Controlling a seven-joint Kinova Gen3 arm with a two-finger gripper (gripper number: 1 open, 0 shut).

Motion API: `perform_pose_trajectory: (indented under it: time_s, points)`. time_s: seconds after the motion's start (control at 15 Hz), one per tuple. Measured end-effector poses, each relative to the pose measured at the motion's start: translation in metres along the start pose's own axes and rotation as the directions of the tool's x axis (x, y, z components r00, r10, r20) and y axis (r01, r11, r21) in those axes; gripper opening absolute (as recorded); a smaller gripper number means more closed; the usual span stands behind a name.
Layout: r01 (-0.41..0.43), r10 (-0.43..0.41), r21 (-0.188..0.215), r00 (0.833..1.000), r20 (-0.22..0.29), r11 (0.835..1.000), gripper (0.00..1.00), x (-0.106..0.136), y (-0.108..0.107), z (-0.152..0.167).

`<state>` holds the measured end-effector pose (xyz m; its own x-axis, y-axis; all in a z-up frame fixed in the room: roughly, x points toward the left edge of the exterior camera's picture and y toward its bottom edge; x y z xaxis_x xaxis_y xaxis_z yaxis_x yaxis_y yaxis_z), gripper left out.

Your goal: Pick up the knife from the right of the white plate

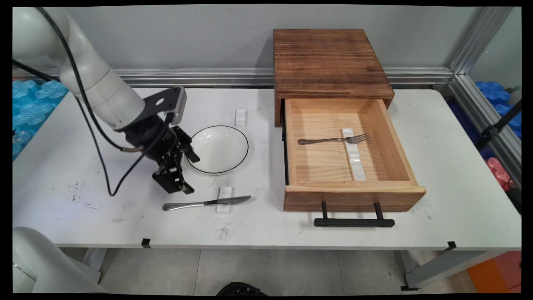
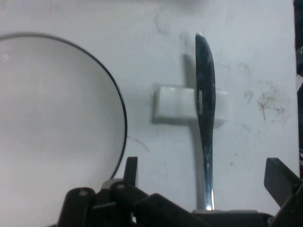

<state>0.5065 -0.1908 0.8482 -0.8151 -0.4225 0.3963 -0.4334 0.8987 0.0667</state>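
One table knife (image 1: 207,203) lies near the table's (image 1: 62,208) front edge, left of centre, its handle pointing toward the left edge and its blade resting across a small white cutlery rest (image 1: 224,199). Just behind the handle, the black two-finger gripper (image 1: 186,173) hangs low over the surface with its fingers (image 2: 280,180) spread wide apart and nothing between them. In the hand view the knife runs up the gap between the two fingers, blade crossing the rest, and neither finger touches it.

Behind the gripper and to its right, a white shallow bowl with a thin black rim (image 1: 218,149) sits on the table; the gripper's upper linkage overlaps its left edge in the main view, and whether they touch cannot be told. A second small white rest (image 1: 240,117) stands behind the bowl, apart from it.

Right of centre, a dark wooden drawer box (image 1: 327,62) stands against the back edge. Its pale drawer (image 1: 354,196) is pulled fully out toward the front edge, black bar handle (image 1: 354,222) forward. Inside it a fork (image 1: 333,140) lies crosswise, tines resting on a long white rest (image 1: 354,154).
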Motion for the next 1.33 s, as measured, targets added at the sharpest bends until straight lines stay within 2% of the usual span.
perform_pose_trajectory:
  time_s: [0.67,1.33]
  points:
    - [0.05,-0.051,0.056,0.999,0.011,0.997,1.0,-0.016,0.027,0.029]
    - [-0.01,0.011,0.053,1.0,-0.02,0.999,1.0,-0.026,0.029,0.037]
